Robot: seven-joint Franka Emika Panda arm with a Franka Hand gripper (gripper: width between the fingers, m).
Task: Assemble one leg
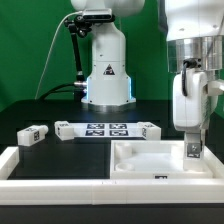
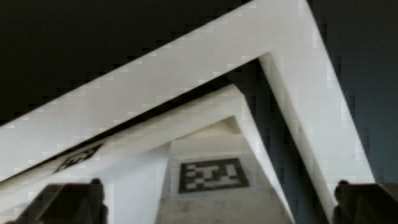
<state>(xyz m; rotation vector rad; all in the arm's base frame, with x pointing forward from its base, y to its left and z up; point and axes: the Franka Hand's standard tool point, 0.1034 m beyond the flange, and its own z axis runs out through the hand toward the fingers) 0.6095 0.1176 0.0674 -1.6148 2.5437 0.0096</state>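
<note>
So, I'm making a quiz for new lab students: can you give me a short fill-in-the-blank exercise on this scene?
1. In the wrist view, the small white rectangular leg shows a square black-and-white ___ on its face.
2. The gripper hangs over the large flat white rimmed panel at the exterior view's ___.
3. Another small white marked block lies on the ___ table at the exterior view's left.

Missing words: marker; right; black
</note>
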